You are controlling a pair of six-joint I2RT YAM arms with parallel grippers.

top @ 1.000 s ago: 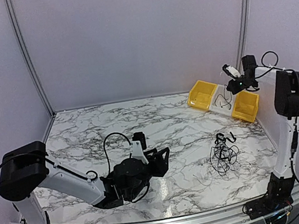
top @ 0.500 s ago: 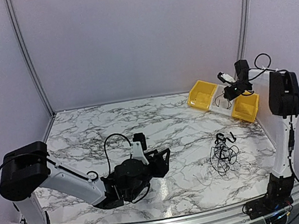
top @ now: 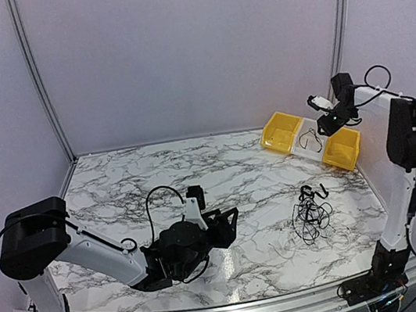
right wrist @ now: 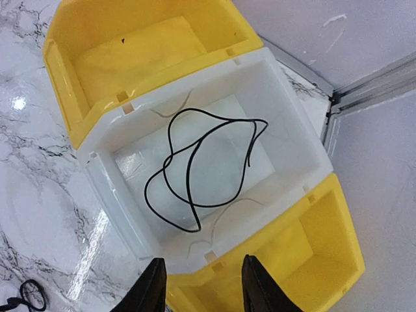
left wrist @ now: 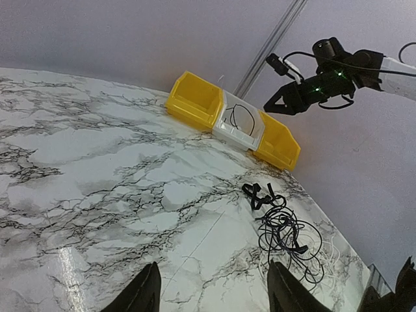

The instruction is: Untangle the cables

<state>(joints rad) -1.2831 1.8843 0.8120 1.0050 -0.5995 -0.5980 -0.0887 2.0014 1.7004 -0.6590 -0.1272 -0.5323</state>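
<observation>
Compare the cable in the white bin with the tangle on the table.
The binned cable is one strand in loose open loops; the tangle is many strands heaped together. The binned cable lies in the white bin; the tangle lies on the marble table. Both are thin and black.

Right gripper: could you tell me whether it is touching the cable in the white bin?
Apart. The left wrist view shows the right gripper in the air above the white bin, where the cable lies.
</observation>
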